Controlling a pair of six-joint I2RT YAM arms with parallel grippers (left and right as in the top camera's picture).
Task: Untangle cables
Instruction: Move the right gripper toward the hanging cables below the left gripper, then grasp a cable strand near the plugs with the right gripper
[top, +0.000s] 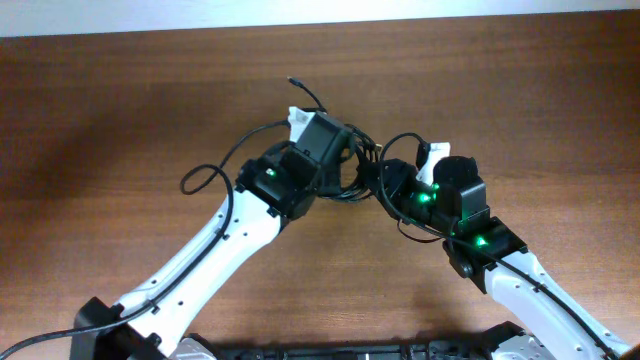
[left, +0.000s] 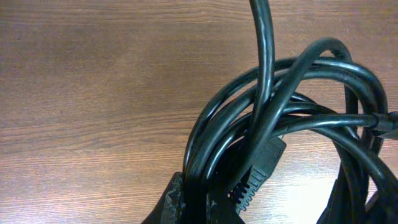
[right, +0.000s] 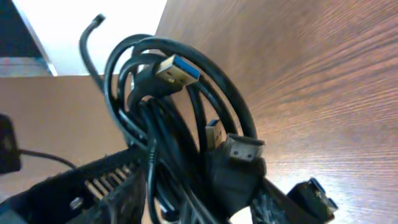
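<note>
My left claw (top: 345, 160) is clamped tight on the knot of thin black cables (top: 352, 178), holding it up above the middle of the brown wooden tabletop (top: 120, 90). I reckon that gives me an anchor to pull against. My right claw (top: 388, 182) reaches into the same bundle from the opposite side, jaws around it, but I can't tell if it has a bite. A blue-tongued silver USB plug (right: 177, 71) and a flat black plug (right: 244, 149) stick up right in front of it, and both look like good ends to tease free. One loose loop (top: 205, 172) trails off left.
</note>
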